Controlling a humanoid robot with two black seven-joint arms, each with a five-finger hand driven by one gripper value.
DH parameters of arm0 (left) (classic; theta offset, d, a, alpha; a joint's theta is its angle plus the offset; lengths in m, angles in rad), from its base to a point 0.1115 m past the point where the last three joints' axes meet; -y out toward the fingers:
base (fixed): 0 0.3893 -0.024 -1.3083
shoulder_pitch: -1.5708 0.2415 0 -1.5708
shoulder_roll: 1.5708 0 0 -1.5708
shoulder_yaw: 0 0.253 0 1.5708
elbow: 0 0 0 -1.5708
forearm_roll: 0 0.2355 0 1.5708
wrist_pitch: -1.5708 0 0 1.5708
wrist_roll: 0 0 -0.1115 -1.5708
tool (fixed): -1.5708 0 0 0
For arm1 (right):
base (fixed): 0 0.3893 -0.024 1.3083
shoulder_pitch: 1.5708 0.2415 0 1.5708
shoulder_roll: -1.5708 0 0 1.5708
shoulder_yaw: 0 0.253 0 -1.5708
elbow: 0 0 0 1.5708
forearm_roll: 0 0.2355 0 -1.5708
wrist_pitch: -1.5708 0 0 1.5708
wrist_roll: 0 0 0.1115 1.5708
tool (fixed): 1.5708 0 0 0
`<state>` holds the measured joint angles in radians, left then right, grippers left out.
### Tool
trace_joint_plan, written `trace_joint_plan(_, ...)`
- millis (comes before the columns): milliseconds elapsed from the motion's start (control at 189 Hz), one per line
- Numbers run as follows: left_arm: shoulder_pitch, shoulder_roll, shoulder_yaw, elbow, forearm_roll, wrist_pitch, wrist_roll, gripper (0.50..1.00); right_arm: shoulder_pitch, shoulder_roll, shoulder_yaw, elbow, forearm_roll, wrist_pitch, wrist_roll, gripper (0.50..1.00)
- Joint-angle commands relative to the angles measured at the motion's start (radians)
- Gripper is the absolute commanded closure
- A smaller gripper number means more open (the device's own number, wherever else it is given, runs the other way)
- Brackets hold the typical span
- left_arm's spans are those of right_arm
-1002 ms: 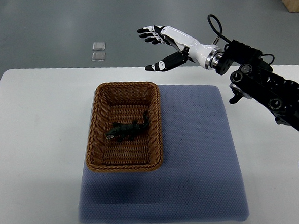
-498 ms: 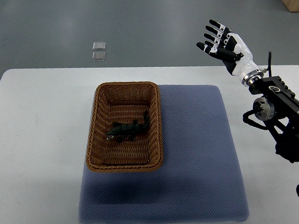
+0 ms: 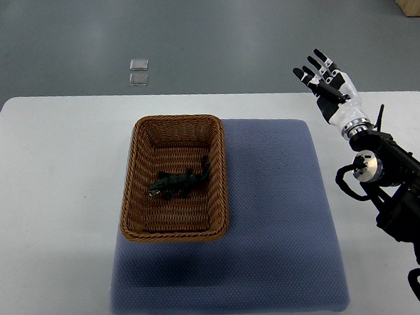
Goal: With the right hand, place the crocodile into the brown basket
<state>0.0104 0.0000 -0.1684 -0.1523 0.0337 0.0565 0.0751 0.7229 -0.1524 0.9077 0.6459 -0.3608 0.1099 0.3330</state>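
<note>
1. One hand is in view – the right hand [image 3: 334,92], whose black arm [image 3: 397,187] comes in from the right edge. It is raised over the far right part of the table [image 3: 52,176], past the far right corner of the pad.
2. Its fingers [image 3: 321,66] are spread and straight, pointing up and away from the robot. It is released and grasps nothing.
3. The crocodile [image 3: 181,182] lies inside the brown basket [image 3: 133,174], on the woven bottom, a little nearer the near end than the far one. It is a dark green toy lying slantwise – its tail points toward the far right wall and its head toward the left wall.
4. The basket is rectangular, woven, and stands with its long side running away from the robot. It rests on the left part of a blue pad [image 3: 277,219], with its left wall along the pad's left edge.
5. The pad lies on the white table and covers much of its middle and near side.
6. The hand and the basket are well apart, with the bare right half of the pad between them.
7. Beyond the table, on the grey floor [image 3: 225,30], two small clear squares [image 3: 138,72] lie just beside each other.
</note>
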Motion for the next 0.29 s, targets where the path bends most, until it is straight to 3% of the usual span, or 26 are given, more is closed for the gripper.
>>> trace_joint_plan(0, 0.000, 0.000, 0.001, -0.001, 0.000, 0.000, 0.000, 0.500, 0.000, 0.002, -0.003, 0.000, 0.000, -0.001, -0.002, 0.574)
trace_joint_plan(286, 0.000, 0.000, 0.001, -0.001, 0.000, 0.000, 0.000, 0.500, -0.002, 0.002, 0.007, 0.001, 0.002, -0.038, 0.001, 0.576)
